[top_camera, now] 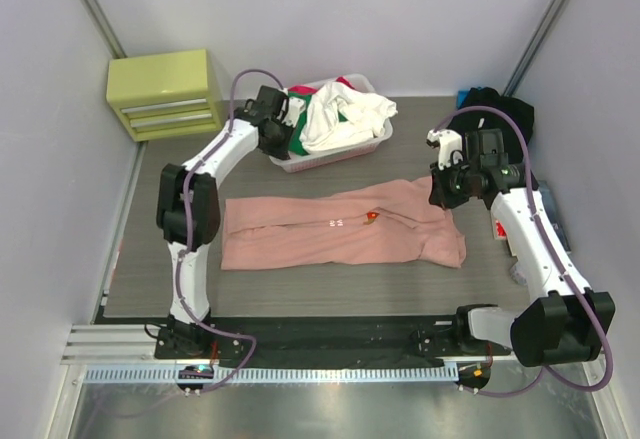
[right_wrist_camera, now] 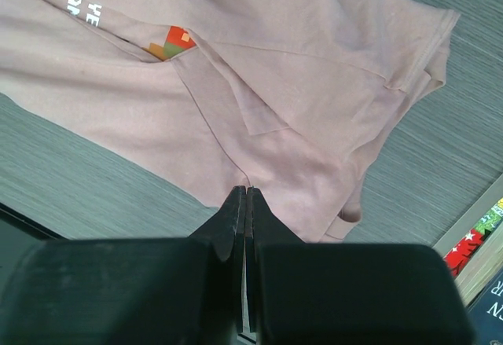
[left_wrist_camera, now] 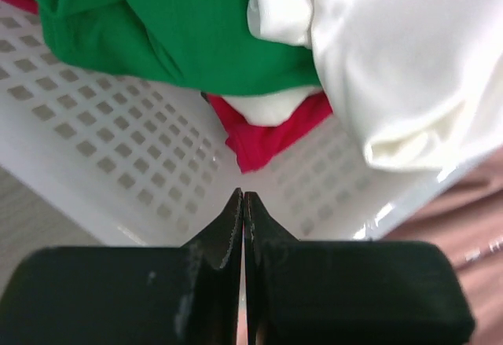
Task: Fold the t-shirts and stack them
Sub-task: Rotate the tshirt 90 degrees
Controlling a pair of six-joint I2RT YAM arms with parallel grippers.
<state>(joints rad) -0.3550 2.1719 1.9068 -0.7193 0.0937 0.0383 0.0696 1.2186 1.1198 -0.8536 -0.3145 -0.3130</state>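
Note:
The salmon-pink t-shirt (top_camera: 340, 231) lies folded lengthwise into a long strip across the table's middle. Its small print shows in the right wrist view (right_wrist_camera: 169, 42). My right gripper (top_camera: 445, 191) hovers over the shirt's right end, and in its wrist view the jaws (right_wrist_camera: 246, 193) are shut with nothing between them. My left gripper (top_camera: 278, 124) is at the left end of a white basket, its jaws (left_wrist_camera: 244, 197) shut and empty. A black cloth heap (top_camera: 497, 107), seemingly the black t-shirt, lies at the back right.
The white perforated basket (top_camera: 340, 154) at the back centre holds white (left_wrist_camera: 409, 54), green (left_wrist_camera: 173, 23) and red (left_wrist_camera: 267, 137) clothes. A yellow-green drawer unit (top_camera: 165, 92) stands at the back left. Books (right_wrist_camera: 475, 243) lie on the table near its right edge.

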